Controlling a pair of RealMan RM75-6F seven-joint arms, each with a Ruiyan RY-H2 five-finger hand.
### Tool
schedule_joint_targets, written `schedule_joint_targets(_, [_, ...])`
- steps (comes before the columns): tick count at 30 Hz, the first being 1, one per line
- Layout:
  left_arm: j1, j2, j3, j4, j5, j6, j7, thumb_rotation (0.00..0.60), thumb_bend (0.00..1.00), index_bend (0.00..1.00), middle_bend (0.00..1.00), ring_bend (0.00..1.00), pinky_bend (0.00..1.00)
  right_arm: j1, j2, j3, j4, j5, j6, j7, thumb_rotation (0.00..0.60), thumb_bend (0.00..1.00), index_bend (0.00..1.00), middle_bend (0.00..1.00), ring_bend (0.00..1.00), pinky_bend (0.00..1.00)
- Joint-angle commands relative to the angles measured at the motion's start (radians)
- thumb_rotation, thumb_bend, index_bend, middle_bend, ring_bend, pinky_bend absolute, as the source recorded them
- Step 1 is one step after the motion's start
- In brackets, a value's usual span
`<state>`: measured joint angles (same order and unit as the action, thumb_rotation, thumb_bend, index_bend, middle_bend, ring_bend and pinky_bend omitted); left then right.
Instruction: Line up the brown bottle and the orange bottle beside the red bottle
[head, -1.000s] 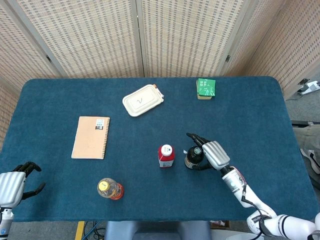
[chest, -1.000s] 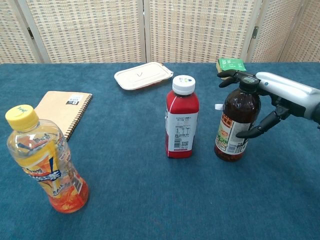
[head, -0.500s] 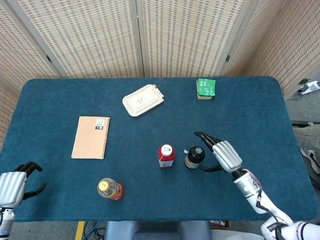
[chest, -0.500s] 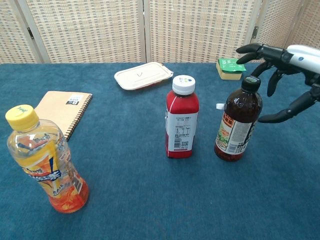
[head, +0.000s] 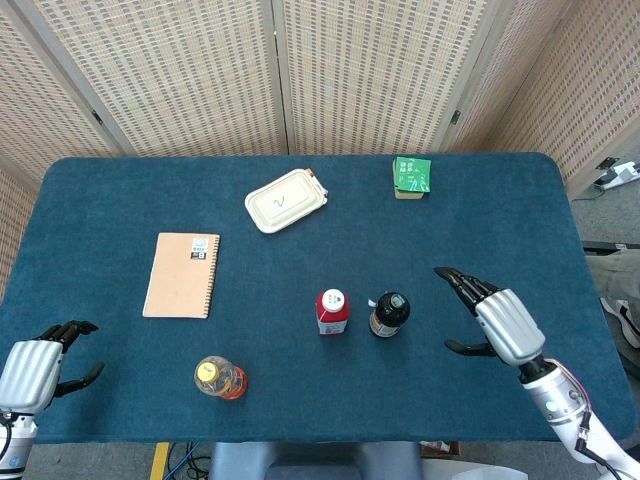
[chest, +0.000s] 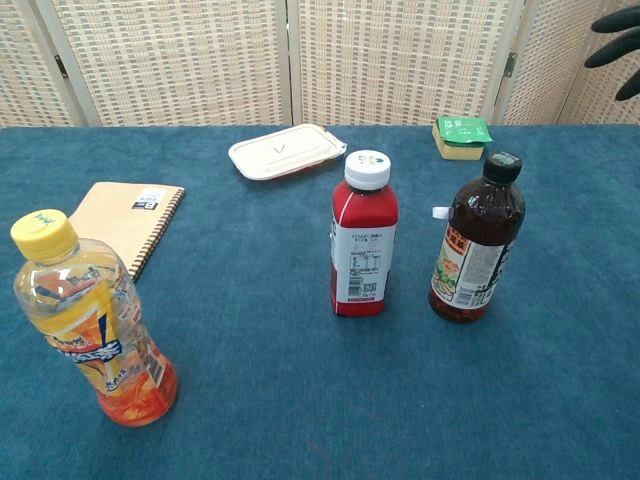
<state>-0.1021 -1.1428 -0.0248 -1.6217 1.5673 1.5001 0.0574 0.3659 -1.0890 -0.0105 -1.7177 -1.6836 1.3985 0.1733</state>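
The red bottle (head: 333, 311) (chest: 364, 236) stands upright near the table's middle. Just to its right stands the brown bottle (head: 389, 314) (chest: 477, 240), upright and free of any hand. The orange bottle (head: 219, 377) (chest: 88, 325) with a yellow cap stands alone at the front left. My right hand (head: 493, 319) hovers open well to the right of the brown bottle, fingers spread; only its fingertips (chest: 617, 22) show at the chest view's top right corner. My left hand (head: 40, 363) is open at the front left edge, left of the orange bottle.
A tan spiral notebook (head: 181, 274) (chest: 122, 220) lies at the left. A white lidded container (head: 286, 200) (chest: 286, 151) sits at the back middle. A green box (head: 411, 176) (chest: 461, 135) sits at the back right. The blue table (head: 500, 230) ends before woven screens.
My right hand has let go of the brown bottle and drawn back to the right and up. The brown bottle stays standing beside the red one. My left hand edged slightly inward.
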Motion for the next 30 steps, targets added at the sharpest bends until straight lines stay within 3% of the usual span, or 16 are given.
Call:
schedule_joint_targets(1, [-0.016, 0.015, 0.020, 0.001, 0.032, -0.026, -0.066, 0.600, 0.18, 0.30, 0.41, 0.42, 0.65, -0.028, 0.020, -0.017, 0.004, -0.027, 0.034, 0.015, 0.600, 0.00, 0.00, 0.15, 0.23, 0.46])
schedule_joint_targets(8, [-0.038, 0.044, 0.059, 0.015, 0.089, -0.057, -0.240, 0.600, 0.06, 0.23, 0.35, 0.36, 0.57, -0.076, 0.020, -0.035, 0.055, -0.061, 0.097, 0.039, 0.600, 0.00, 0.00, 0.15, 0.23, 0.46])
schedule_joint_targets(18, [-0.083, 0.062, 0.110, 0.021, 0.187, -0.081, -0.433, 0.600, 0.04, 0.14, 0.14, 0.16, 0.45, -0.120, 0.010, -0.055, 0.109, -0.104, 0.156, 0.092, 0.600, 0.00, 0.00, 0.16, 0.23, 0.46])
schedule_joint_targets(30, [-0.128, 0.033, 0.148, 0.032, 0.250, -0.096, -0.552, 0.600, 0.04, 0.13, 0.11, 0.13, 0.43, -0.165, -0.001, -0.064, 0.149, -0.131, 0.216, 0.114, 0.600, 0.00, 0.03, 0.20, 0.23, 0.46])
